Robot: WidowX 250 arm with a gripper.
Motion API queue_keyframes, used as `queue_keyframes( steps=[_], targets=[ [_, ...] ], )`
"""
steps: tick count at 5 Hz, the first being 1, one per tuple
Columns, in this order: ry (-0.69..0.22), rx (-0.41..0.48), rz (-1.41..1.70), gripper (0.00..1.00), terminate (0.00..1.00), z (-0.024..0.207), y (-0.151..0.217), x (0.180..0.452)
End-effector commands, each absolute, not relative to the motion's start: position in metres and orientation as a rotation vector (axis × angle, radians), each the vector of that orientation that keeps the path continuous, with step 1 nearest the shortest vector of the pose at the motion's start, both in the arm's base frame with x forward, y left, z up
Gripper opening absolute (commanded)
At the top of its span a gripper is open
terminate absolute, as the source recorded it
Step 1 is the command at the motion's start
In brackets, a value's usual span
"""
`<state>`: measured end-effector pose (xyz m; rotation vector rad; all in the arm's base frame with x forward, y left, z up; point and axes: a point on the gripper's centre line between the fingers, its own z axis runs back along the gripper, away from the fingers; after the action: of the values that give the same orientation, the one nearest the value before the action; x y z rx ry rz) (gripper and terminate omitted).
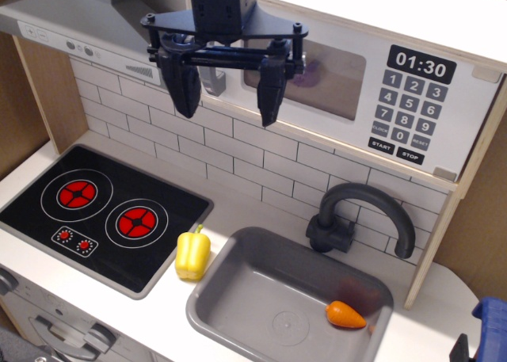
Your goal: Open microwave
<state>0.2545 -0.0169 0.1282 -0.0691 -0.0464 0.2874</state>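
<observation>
The microwave [380,100] sits at the upper right, white, with a clear window [325,73] and a black keypad [408,112] under a clock reading 01:30. Its door looks closed. A grey vertical handle [212,81] shows at the door's left edge. My gripper [228,112] hangs in front of that edge, open wide and empty. Its left finger [184,89] is left of the handle and its right finger [271,93] is over the window's left part. I cannot tell whether either finger touches the door.
A grey slanted range hood [79,29] is at the upper left. Below are a black stove top [103,207], a yellow pepper [192,253], a grey sink [238,299] holding an orange vegetable [346,314], and a dark faucet [360,215]. A blue object [491,322] is at the lower right.
</observation>
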Motion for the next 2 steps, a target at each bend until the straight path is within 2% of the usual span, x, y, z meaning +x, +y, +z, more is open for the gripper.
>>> queue_keyframes(
  steps=[1, 2],
  targets=[
    [-0.046, -0.069, 0.287, 1.0, 0.0, 0.128, -0.017, 0.254],
    [-0.103, -0.01, 0.21, 1.0, 0.0, 0.117, -0.005, 0.272]
  ],
)
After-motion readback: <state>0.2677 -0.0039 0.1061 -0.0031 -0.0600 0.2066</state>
